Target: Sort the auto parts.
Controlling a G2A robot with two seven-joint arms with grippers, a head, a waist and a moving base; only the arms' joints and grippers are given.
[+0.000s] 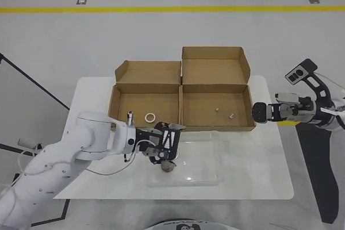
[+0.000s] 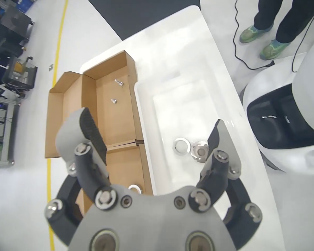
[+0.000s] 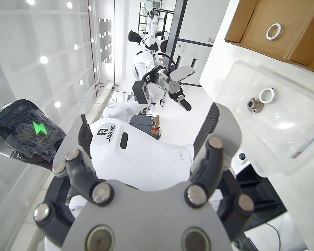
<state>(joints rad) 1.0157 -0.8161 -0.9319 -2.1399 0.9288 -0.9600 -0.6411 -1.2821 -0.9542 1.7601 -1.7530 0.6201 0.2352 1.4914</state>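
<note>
A clear plastic tray (image 1: 201, 167) lies on the white table in front of two open cardboard boxes. At its left end sit a metal flanged hub (image 2: 200, 152) and a metal ring (image 2: 181, 145), side by side. My left gripper (image 2: 154, 134) hangs open high above them, one finger over the left box's front wall, the other beside the hub; from above this gripper (image 1: 171, 145) covers the tray's left end. The left box (image 1: 135, 106) holds one ring (image 1: 150, 117). The right box (image 1: 204, 106) holds two small bolts (image 1: 217, 107). My right gripper (image 1: 255, 112) stands open and holds nothing at the right box's right wall.
Both box lids (image 1: 213, 60) stand folded back at the far side. The table (image 1: 259, 167) has bare room right of the tray and along its front edge. A black-framed panel (image 1: 23, 86) stands left of the table.
</note>
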